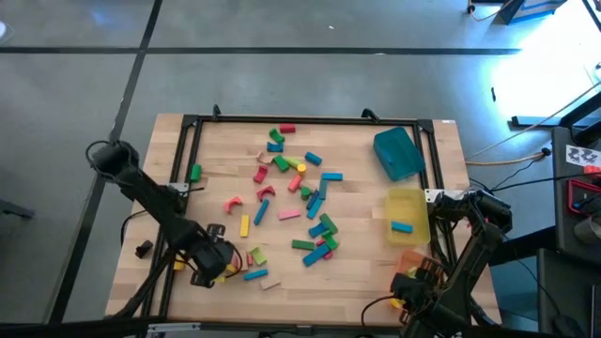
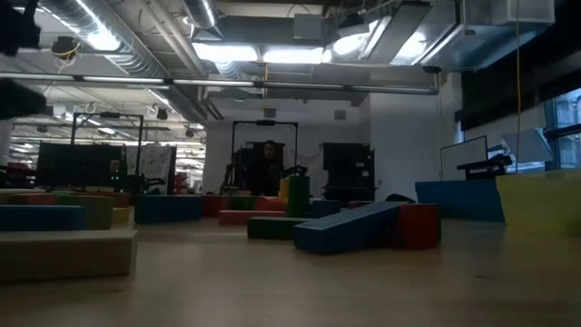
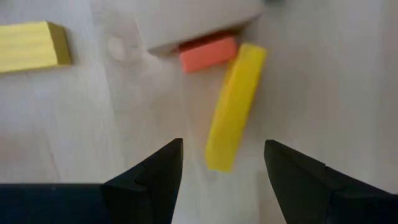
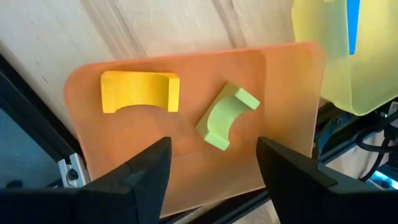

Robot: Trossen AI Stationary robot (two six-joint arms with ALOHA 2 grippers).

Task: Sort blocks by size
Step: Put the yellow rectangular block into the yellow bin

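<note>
The right gripper [image 4: 211, 168] is hovering with its fingers spread wide over the orange tray [image 4: 124, 168] at the table's front right corner, and nothing is sitting between them. Down in that tray a yellow arch block [image 4: 140, 91] and a pale green arch block [image 4: 225, 116] are lying side by side, apart from each other, so this looks like the drop-off end of a sorting run. Just beyond, the yellow tray [image 1: 409, 214] is holding a single blue bar [image 1: 402, 226], and the teal tray [image 1: 398, 153] is sitting toward the far right corner. Over at the front left corner the left gripper [image 3: 221, 177] is poised low with its fingers open too, lining up on a long yellow bar [image 3: 235, 104] that is lying flat, one end touching an orange-red block [image 3: 208, 53] tucked under a plain wooden piece [image 3: 199, 22]. The main scatter of blocks [image 1: 300, 211] is waiting across the middle of the table [image 1: 376, 282]. Next move, by my reading: the left fingers need to straddle that bar squarely and close without dragging the red neighbour along.
</note>
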